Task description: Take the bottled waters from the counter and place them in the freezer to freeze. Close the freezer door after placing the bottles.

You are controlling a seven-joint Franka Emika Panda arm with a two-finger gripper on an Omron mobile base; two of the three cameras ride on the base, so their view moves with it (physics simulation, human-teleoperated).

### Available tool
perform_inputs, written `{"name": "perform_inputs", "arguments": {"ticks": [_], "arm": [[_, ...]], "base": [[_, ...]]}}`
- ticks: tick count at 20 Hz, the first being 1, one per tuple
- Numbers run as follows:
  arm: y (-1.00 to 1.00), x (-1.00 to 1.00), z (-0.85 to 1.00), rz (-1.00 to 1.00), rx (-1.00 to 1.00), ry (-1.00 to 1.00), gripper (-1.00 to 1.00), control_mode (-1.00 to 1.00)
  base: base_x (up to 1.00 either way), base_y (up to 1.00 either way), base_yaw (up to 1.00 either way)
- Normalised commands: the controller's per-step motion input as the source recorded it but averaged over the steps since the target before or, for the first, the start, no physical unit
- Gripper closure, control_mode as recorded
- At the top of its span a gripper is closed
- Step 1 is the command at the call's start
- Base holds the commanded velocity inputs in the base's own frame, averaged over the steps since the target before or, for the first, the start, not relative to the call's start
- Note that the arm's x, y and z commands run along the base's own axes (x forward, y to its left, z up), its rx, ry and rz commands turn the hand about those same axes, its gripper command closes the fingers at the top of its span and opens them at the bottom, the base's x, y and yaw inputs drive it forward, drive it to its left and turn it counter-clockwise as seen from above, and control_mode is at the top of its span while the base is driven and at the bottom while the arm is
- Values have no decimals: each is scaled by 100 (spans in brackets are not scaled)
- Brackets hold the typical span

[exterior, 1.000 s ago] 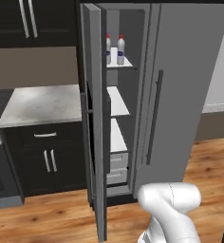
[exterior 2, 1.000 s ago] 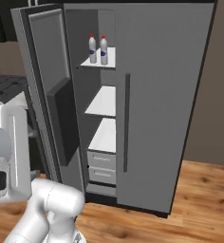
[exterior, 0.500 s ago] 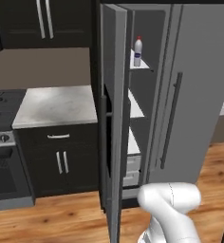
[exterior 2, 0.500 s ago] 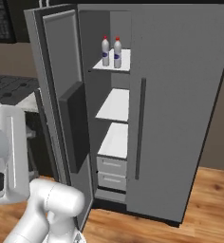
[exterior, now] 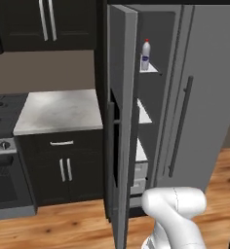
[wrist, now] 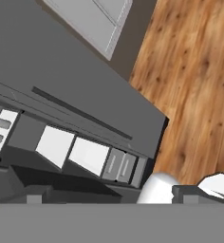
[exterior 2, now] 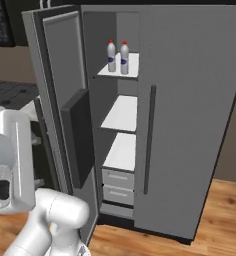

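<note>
As the base drove left, the left base view slid until the counter (exterior: 58, 111) filled more of it, bare of bottles. In the right base view, both bottled waters (exterior 2: 117, 57) stood on the freezer's (exterior 2: 121, 112) top shelf, the freezer door (exterior 2: 65, 107) still open. In the hand view the shelves lay far left; the gripper was spread wide, empty. Only closing remained.

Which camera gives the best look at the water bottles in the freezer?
The right base view: both bottles stand unobstructed on the top shelf. The left base view shows one past the door; the hand view shows small blurred slivers.
</note>
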Motion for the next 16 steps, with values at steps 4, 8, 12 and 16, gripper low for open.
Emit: {"name": "perform_inputs", "arguments": {"ticks": [4, 8, 12, 16], "arm": [[0, 0, 0, 0, 0, 0, -100, 100], [0, 0, 0, 0, 0, 0, -100, 100], [0, 0, 0, 0, 0, 0, -100, 100], [0, 0, 0, 0, 0, 0, -100, 100]], "base": [[-18, 69, 0], [-21, 18, 0], [-18, 0, 0], [-59, 0, -3]]}}
